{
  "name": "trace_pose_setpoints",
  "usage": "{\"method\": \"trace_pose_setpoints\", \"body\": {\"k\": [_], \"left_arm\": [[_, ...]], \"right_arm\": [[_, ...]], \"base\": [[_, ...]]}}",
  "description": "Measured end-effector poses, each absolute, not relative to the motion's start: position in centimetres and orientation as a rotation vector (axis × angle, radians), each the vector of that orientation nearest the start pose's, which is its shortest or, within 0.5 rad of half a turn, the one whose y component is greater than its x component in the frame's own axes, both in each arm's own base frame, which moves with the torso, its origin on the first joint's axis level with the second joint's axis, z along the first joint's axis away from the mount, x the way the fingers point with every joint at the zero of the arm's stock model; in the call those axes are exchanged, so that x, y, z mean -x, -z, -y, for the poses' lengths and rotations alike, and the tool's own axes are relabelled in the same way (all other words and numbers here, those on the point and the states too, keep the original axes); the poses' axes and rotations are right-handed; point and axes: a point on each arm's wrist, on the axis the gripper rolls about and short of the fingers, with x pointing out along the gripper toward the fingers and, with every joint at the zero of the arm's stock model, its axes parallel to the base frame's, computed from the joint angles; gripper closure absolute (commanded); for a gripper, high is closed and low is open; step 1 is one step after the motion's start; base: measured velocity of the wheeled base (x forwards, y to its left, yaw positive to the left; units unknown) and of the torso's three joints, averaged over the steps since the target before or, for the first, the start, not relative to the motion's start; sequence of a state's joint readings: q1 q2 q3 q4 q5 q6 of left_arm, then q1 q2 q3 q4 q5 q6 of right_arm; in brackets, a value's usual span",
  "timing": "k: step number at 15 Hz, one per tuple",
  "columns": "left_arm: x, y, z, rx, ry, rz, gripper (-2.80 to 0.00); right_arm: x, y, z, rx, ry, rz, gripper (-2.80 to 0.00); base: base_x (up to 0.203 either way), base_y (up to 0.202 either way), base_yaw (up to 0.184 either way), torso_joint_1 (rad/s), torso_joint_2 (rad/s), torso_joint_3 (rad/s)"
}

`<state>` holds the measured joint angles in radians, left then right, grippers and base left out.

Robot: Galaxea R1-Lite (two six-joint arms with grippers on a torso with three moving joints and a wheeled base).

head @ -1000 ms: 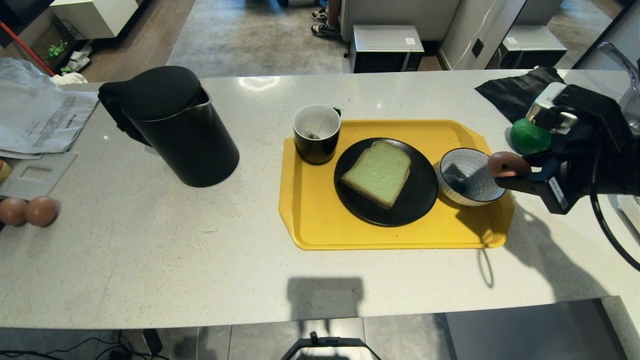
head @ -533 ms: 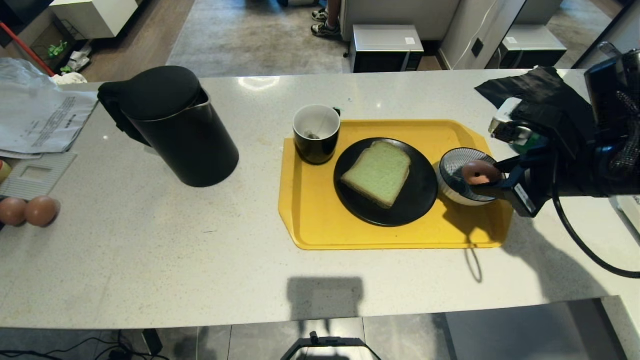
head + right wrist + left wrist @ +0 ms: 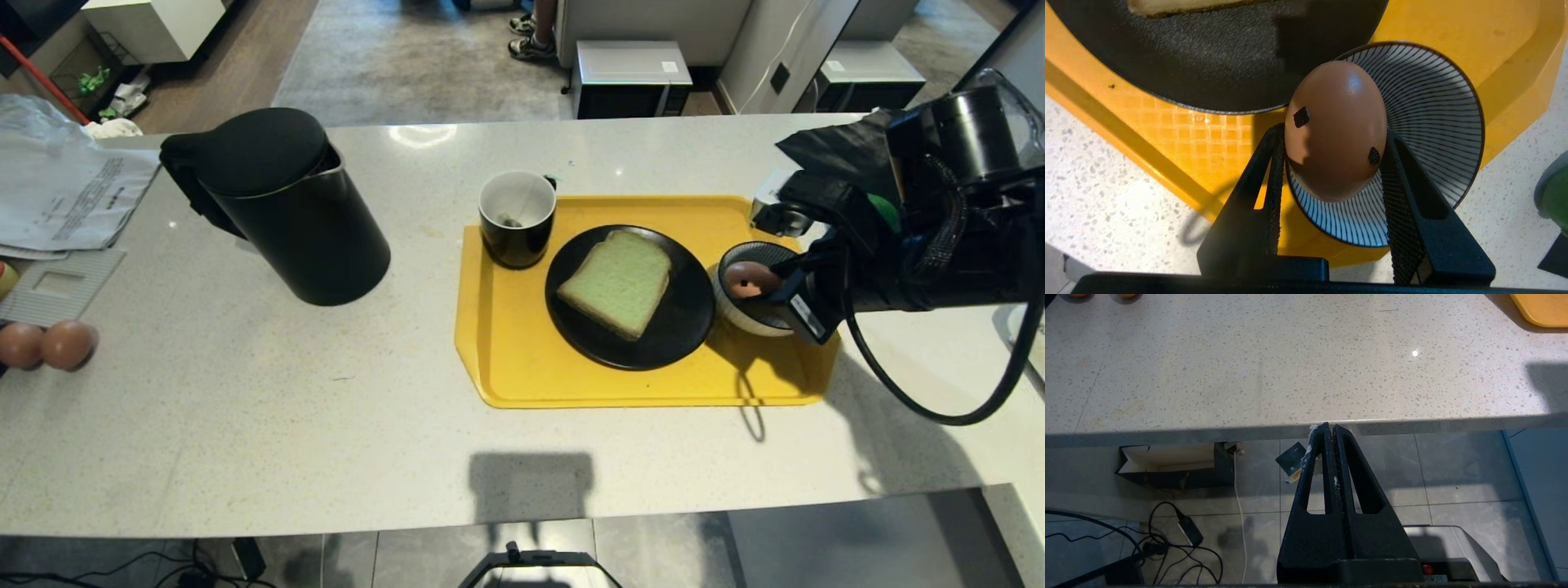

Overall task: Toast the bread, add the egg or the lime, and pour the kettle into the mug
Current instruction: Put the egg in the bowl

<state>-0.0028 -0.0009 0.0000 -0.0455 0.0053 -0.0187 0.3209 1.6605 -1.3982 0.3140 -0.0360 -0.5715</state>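
The egg is clamped in the right pincer and hangs over the striped bowl on the yellow tray, not yet set down. The pale green bread already lies on the black plate. The kettle stands apart on the counter, so filling the mug appears undone. The left pincer is pressed together, parked beyond the counter edge.
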Motion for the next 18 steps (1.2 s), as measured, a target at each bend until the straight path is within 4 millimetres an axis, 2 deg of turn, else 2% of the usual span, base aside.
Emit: {"method": "trace_pose_setpoints", "body": {"k": [4,10,18], "left_arm": [[2.3,-8.0,0.0,0.02,-0.003,0.046,0.0],[2.3,-8.0,0.0,0.02,-0.003,0.046,0.0],[2.3,-8.0,0.0,0.019,-0.002,0.046,0.0]], "right_arm": [[-30.0,-26.9,-9.4,0.65,-0.419,-0.48,0.0],[-31.5,-27.3,-7.5,0.629,-0.355,-0.484,0.0],[-32.0,-26.5,-5.2,0.677,-0.382,-0.508,0.0]], "base": [[0.0,0.0,0.0,0.0,0.0,0.0],[0.0,0.0,0.0,0.0,0.0,0.0],[0.0,0.0,0.0,0.0,0.0,0.0]]}}
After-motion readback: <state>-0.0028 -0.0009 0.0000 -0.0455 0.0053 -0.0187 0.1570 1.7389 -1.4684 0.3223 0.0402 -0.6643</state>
